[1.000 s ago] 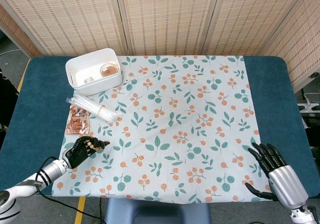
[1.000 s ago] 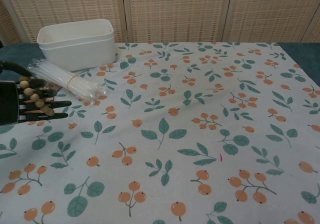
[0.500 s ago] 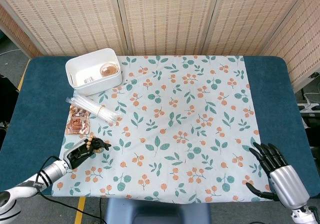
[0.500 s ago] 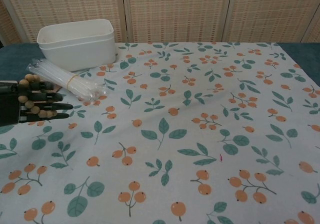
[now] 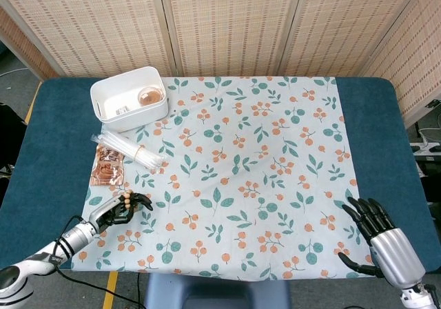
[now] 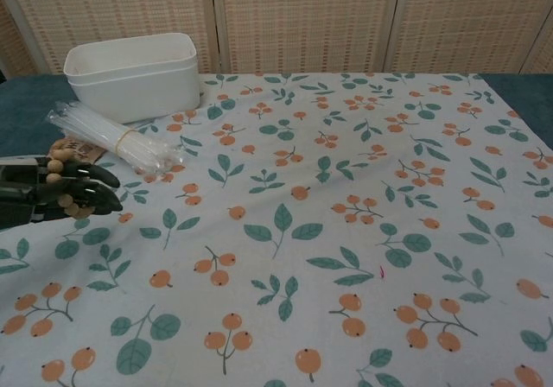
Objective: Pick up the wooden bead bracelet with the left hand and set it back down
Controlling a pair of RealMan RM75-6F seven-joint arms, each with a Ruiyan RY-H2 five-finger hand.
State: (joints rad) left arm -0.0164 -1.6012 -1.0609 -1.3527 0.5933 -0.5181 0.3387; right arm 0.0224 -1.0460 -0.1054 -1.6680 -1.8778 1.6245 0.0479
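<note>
The wooden bead bracelet is looped over the fingers of my black left hand, near the front left corner of the floral cloth. In the chest view the left hand lies low, fingers pointing right, and the bracelet's tan beads wrap around them. Whether the beads touch the cloth I cannot tell. My right hand rests by the table's front right edge, fingers spread, holding nothing; only the head view shows it.
A white bin stands at the back left. A bundle of clear straws and a packet of copper-coloured pieces lie between the bin and my left hand. A woven screen closes the far side.
My left hand has turned and sunk toward the cloth, the bracelet still around its fingers. The right hand has not moved.
</note>
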